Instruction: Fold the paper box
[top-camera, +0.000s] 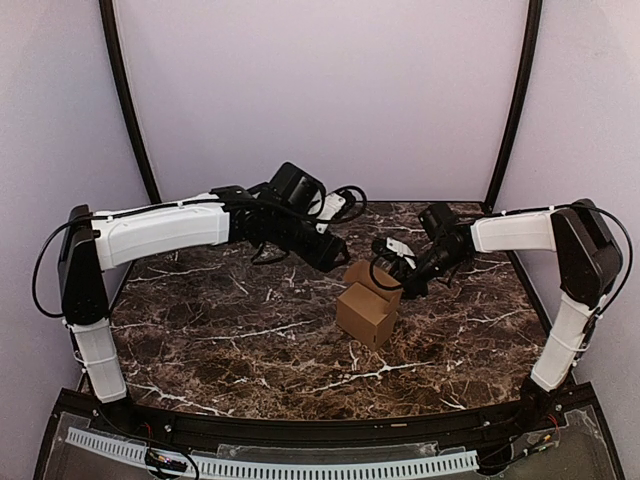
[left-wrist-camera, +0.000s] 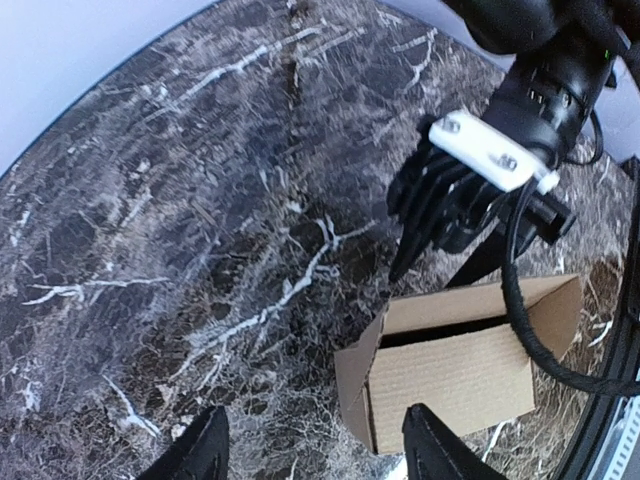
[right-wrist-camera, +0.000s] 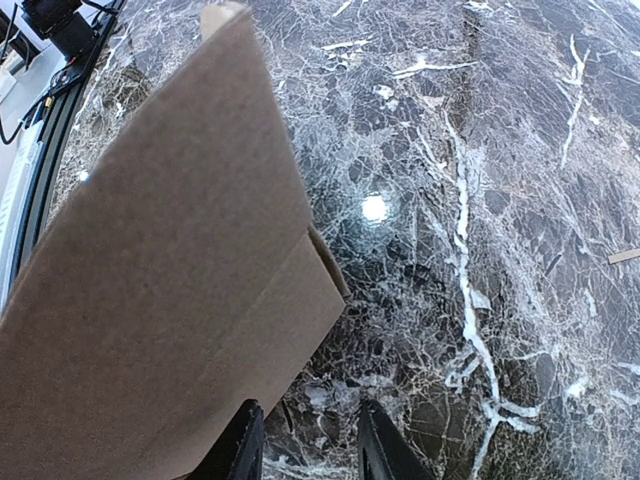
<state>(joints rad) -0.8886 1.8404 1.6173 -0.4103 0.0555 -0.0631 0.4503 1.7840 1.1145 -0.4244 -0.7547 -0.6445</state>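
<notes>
Dark marble-look tabletop (top-camera: 200, 330) with white veins fills the scene. My two white-and-black arms reach in from both sides and meet over the far middle: left arm (top-camera: 160, 232) from the left, right arm (top-camera: 520, 232) from the right.

The small plain brown cardboard paper box (top-camera: 365, 315) stands on the table about centre, a bit right, just near of where my wrists converge. It is already up in a cube shape, but the top isn't shut. The left wrist view shows a dark slot along its top edge and end flaps splayed out. The far flap (top-camera: 372, 273) stands raised.

Left gripper (left-wrist-camera: 315, 455): fingers spread wide, pinching nothing, hovering on the far-left side of the box. A box corner shows near the gap but isn't clamped. My read is that it's wide so it can clear or straddle a flap.

Right gripper (right-wrist-camera: 305, 452): fingers a narrow gap apart, only marble between them, nothing held. A cardboard panel sits just beside one finger — likely placed there to brace or push that flap. Can't tell if it touches.

Step, as I judge it: closing the top flaps. The task is well along but not done. The box is light, so a sideways push could slide or tip it.
</notes>
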